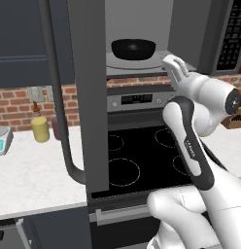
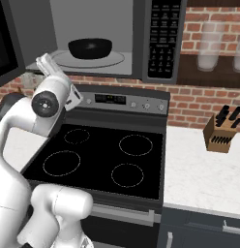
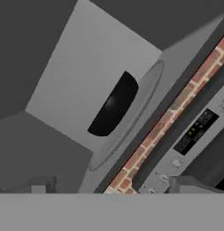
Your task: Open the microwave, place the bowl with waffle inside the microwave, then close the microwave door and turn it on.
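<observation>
Counter lies at the far left of the left base view, pale and speckled, with a yellow jar standing on it near the brick wall. Next comes the microwave door, swung wide open toward me so I see its grey edge, with its long curved handle hanging down the left side. Past the door the microwave stands open, its light grey inside on show. The bowl sits on the round turntable in there, black and shallow, roughly centred. I cannot see the waffle from these angles; the bowl's rim hides whatever is in it. Below the microwave is the black stove with its four burner rings and a grey control strip along the back.

My gripper hangs just outside the microwave's mouth, below and to the right of the bowl and well apart from it. My fingers stand spread as wide as they go, with nothing between them. In the hand view the bowl shows as a dark shape on the turntable, tilted with my wrist.

Right of the opening is the keypad with its pale buttons. Farther right, in the right base view, a knife block rests on the counter.
</observation>
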